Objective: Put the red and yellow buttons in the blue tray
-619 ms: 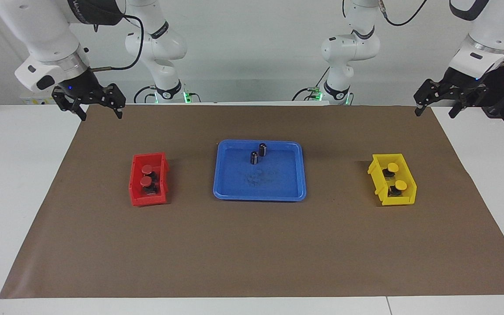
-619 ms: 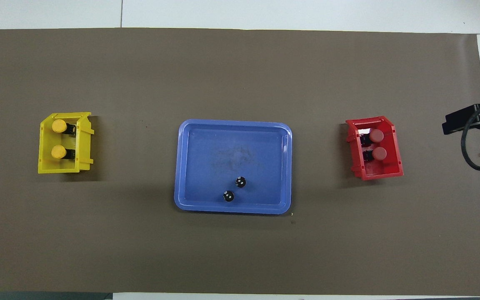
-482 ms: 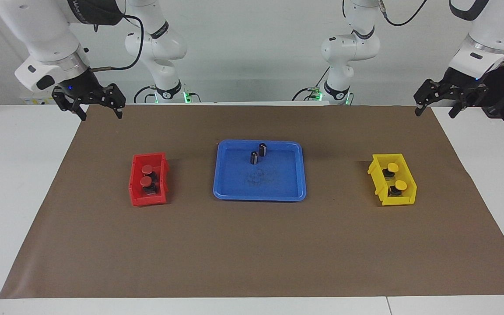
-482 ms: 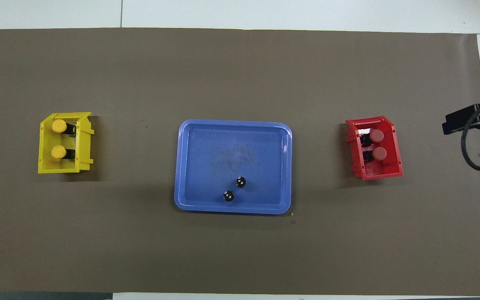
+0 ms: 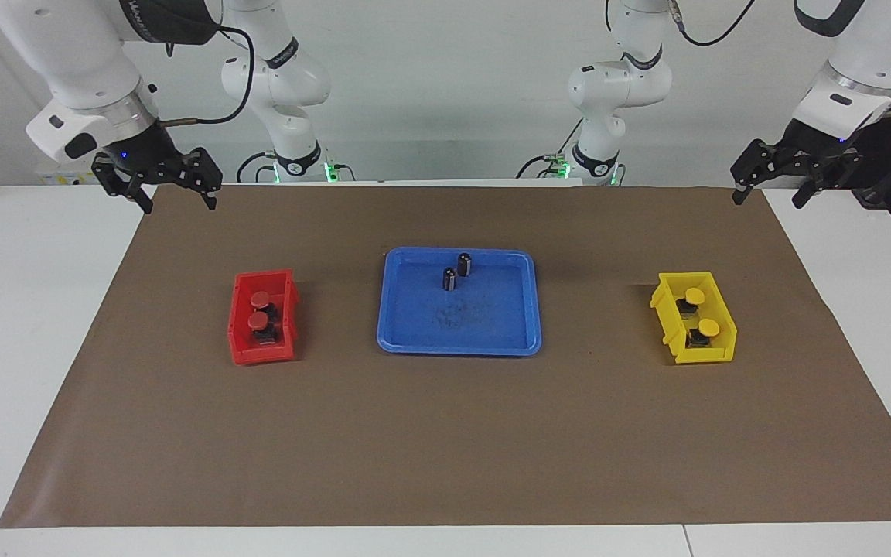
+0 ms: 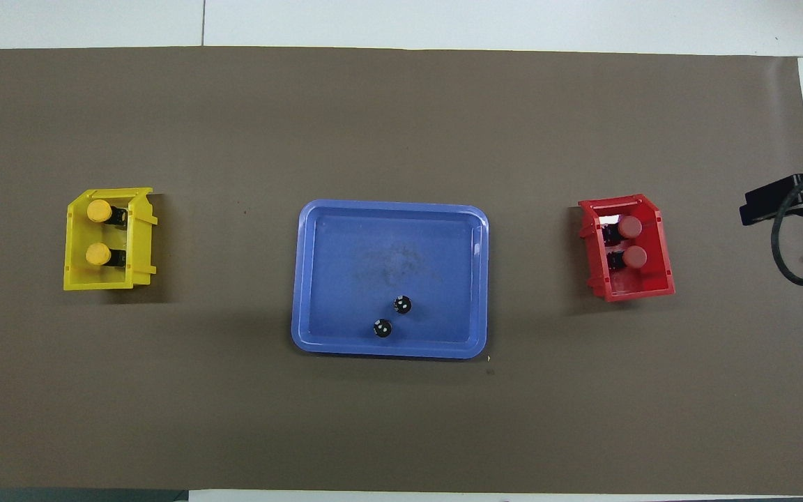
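A big brown mat covers the white worktop; the blue tray lies flat in the middle of the mat; two small dark cylinders stand up inside it, in the part nearer to the robots, close to each other but not touching.

The red bin sits on the mat toward the right arm's end of the worktop, well apart from the tray; the two red buttons are inside it, one nearer to the robots than the other; the yellow bin sits toward the left arm's end, also well apart from the tray; the two yellow buttons are inside it, lined up the same way; no button is in the tray yet.

The right pincer hangs in the air by the middle of the mat's edge at its own end; its fingers are spread wide and hold nothing; the left pincer hangs by the middle of the mat's edge at its end, spread wide too and holding nothing.
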